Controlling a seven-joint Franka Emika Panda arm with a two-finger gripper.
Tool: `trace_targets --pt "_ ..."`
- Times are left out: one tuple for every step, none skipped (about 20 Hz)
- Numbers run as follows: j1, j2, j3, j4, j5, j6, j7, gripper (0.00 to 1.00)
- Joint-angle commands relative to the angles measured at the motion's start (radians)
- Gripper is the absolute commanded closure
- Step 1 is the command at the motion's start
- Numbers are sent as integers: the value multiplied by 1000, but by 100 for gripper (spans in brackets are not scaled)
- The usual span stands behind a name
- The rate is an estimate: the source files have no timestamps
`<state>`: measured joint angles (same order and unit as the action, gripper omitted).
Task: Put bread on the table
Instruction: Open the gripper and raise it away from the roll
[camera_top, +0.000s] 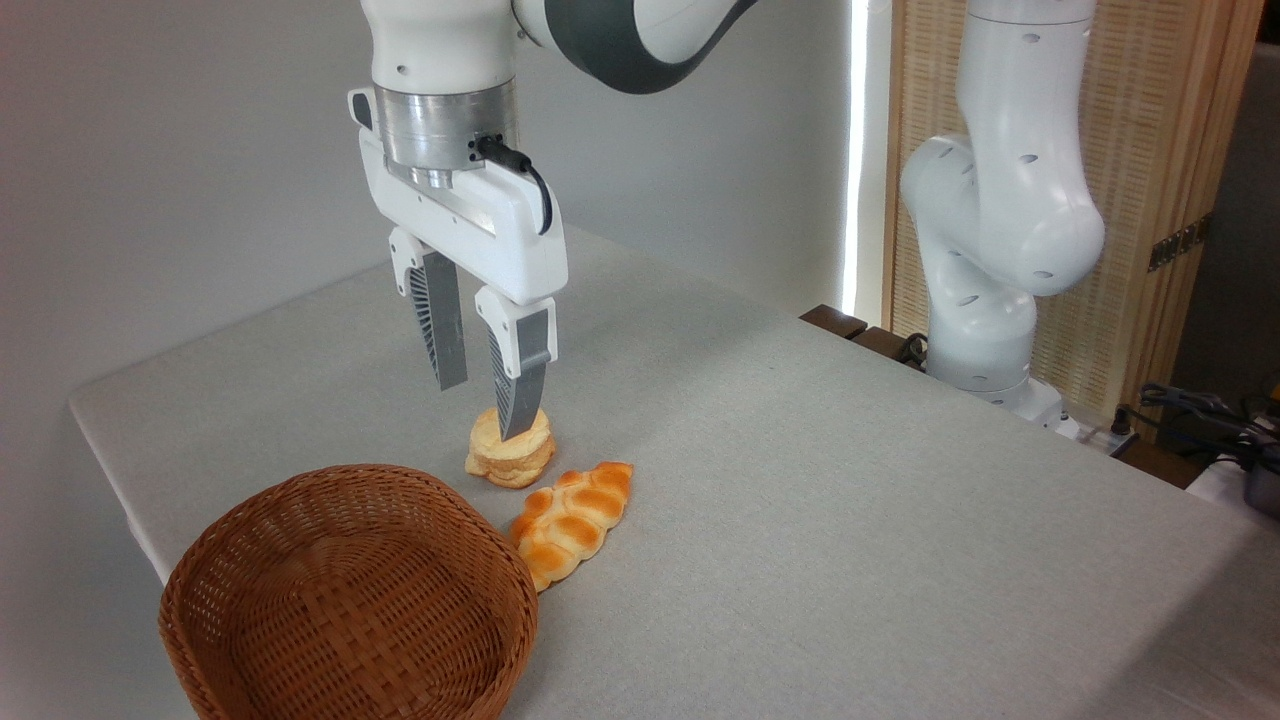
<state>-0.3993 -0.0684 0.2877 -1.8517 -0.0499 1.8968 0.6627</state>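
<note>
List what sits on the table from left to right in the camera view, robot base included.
wicker basket → round bun → braided bread → robot base. The open tool hangs above the bun.

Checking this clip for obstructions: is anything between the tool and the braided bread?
Nothing lies between them. The open tool hangs over the small round bun, which sits just behind the braided bread on the table. The wicker basket borders the bread's left end.
</note>
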Motion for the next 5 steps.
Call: trace_targets --pt "-4 6 4 -4 21 13 5 0" --pt "-4 6 4 -4 21 13 -6 0" --pt "-4 7 4 -4 19 13 -18 0" --pt "-4 7 4 -4 21 13 -34 0" --pt "-4 7 4 -4 21 15 -37 0"
